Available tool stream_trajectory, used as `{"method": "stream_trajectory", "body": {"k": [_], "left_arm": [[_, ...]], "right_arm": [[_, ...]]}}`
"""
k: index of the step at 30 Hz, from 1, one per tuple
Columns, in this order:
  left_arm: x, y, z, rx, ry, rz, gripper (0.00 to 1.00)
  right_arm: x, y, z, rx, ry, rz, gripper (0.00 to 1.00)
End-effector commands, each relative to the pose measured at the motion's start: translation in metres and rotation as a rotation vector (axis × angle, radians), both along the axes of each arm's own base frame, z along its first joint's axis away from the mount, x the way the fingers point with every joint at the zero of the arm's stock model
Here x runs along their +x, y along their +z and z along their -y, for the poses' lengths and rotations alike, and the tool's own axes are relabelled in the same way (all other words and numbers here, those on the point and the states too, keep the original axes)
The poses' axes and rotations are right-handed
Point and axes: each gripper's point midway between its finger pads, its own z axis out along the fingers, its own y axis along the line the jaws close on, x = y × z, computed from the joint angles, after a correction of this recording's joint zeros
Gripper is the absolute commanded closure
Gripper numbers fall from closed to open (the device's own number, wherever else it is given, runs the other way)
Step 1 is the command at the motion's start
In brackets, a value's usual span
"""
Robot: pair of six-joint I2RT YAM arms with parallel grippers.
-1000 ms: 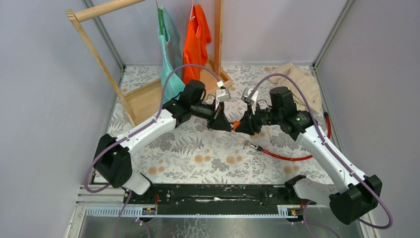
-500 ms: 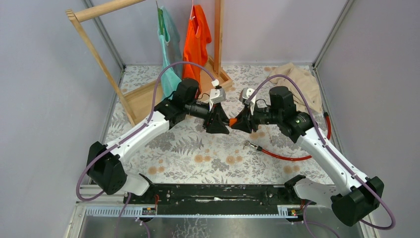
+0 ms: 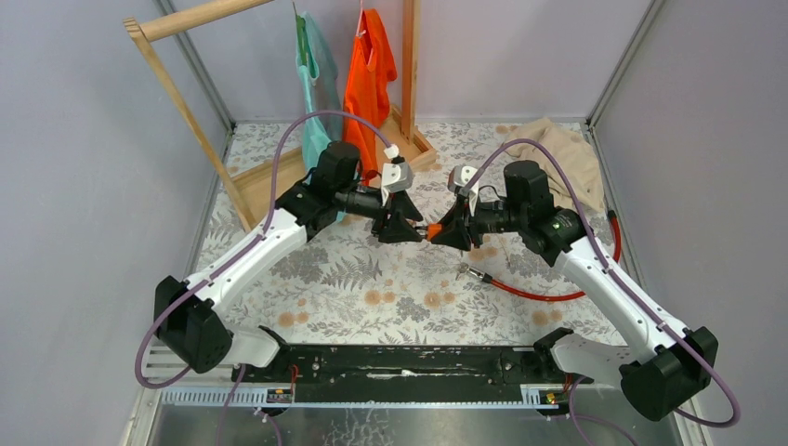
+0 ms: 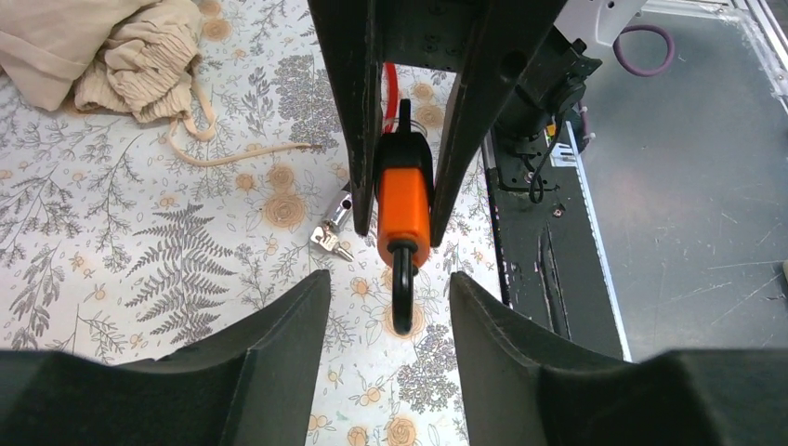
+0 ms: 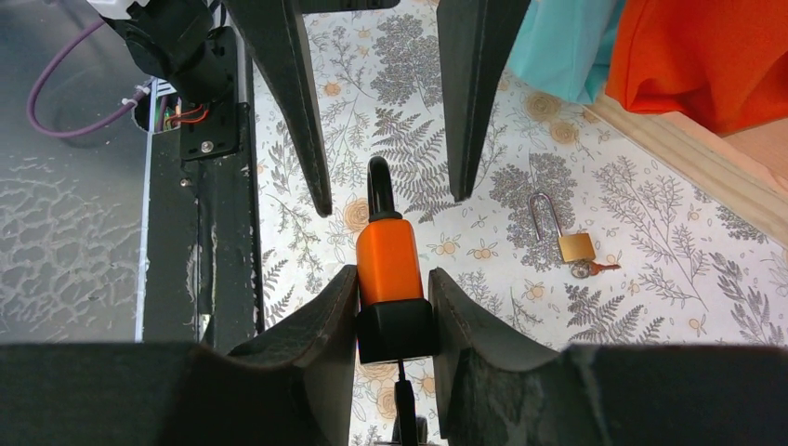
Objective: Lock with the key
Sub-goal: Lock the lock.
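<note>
Facing mid-air: right end effector (image 5: 392, 271) clenched on orange padlock (image 5: 388, 260); left end effector (image 4: 388, 279) released (fingers (image 4: 279, 344) flanking shackle (image 4: 401, 297)).

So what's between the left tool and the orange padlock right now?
Nothing. In the left wrist view the left tool is open, and the orange padlock, held by the right tool, pokes its shackle into that bare gap.
</note>
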Motion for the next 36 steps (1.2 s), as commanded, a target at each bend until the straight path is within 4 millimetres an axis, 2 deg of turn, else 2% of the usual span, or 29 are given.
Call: {"method": "stream_trajectory", "body": {"k": [1,6,11,14,16,20,25,26,28,33,35,36], "left_arm": [[0.001,0.008,0.011,0.001,-0.009,0.014,0.45],[-0.001,-0.002,0.016,0.021,-0.017,0.001,0.64],[-0.002,-0.007,0.014,0.032,-0.016,0.008,0.66],[-0.003,-0.009,0.012,0.039,-0.014,0.017,0.72],[-0.002,-0.010,0.010,0.045,-0.010,0.023,0.70],[-0.001,-0.009,0.006,0.041,-0.003,0.025,0.55],[0.000,-0.008,0.005,0.036,0.000,0.018,0.50],[0.000,-0.007,0.006,0.030,0.002,0.015,0.52],[0.001,-0.006,0.008,0.024,-0.003,-0.002,0.62],[0.002,-0.008,0.010,0.028,-0.006,-0.020,0.96],[0.002,-0.005,0.009,0.026,-0.002,-0.014,1.00],[0.003,-0.005,0.009,0.029,0.002,-0.010,1.00]], "right_arm": [[0.000,0.024,-0.008,0.070,0.048,0.058,1.00],[0.001,0.024,-0.007,0.071,0.041,0.062,1.00],[0.003,0.021,-0.007,0.065,0.035,0.059,1.00],[0.004,0.020,-0.007,0.062,0.030,0.063,1.00],[0.005,0.020,-0.005,0.059,0.021,0.068,1.00],[0.006,0.018,-0.004,0.056,0.017,0.069,1.00],[0.007,0.016,-0.005,0.053,0.019,0.064,1.00],[0.006,0.016,-0.005,0.054,0.021,0.063,1.00],[0.006,0.016,-0.005,0.055,0.022,0.063,1.00],[0.008,0.017,-0.004,0.053,0.009,0.066,1.00],[0.011,0.017,-0.004,0.050,-0.010,0.067,0.98],[0.013,0.016,-0.003,0.045,-0.025,0.065,0.91]]}}
